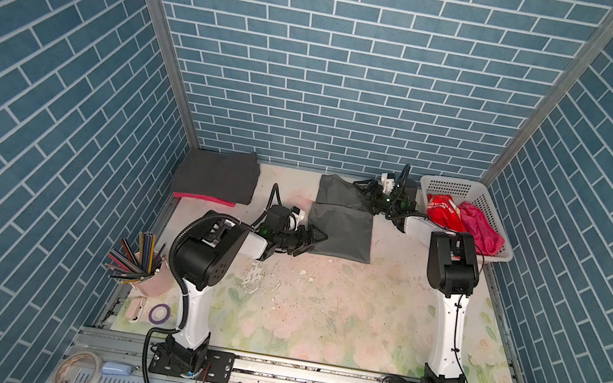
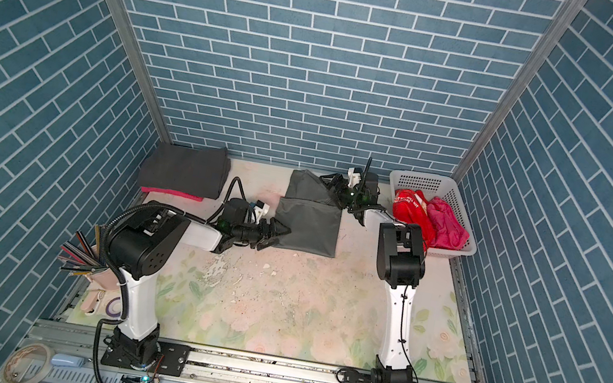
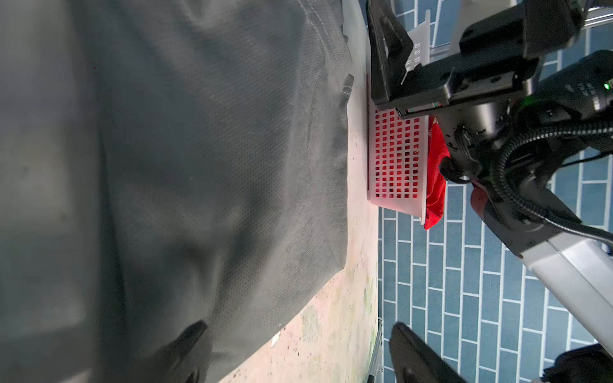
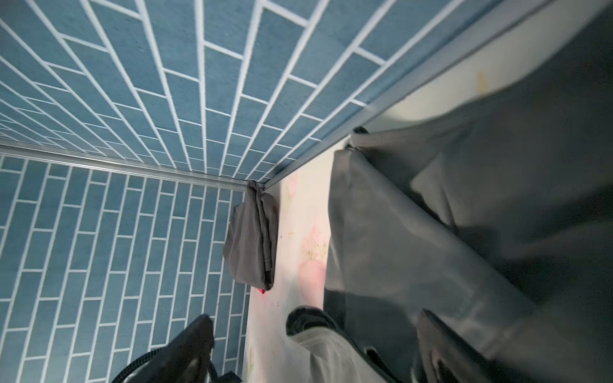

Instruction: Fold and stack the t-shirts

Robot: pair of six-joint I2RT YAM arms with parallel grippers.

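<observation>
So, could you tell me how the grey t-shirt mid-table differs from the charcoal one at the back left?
The grey t-shirt is lighter than the charcoal t-shirt. The grey one is only part-folded and uneven in outline, the charcoal one a compact rectangle. The grey one lies on the table, the charcoal one on a folded pink t-shirt. Both are plain, with no print showing.
</observation>
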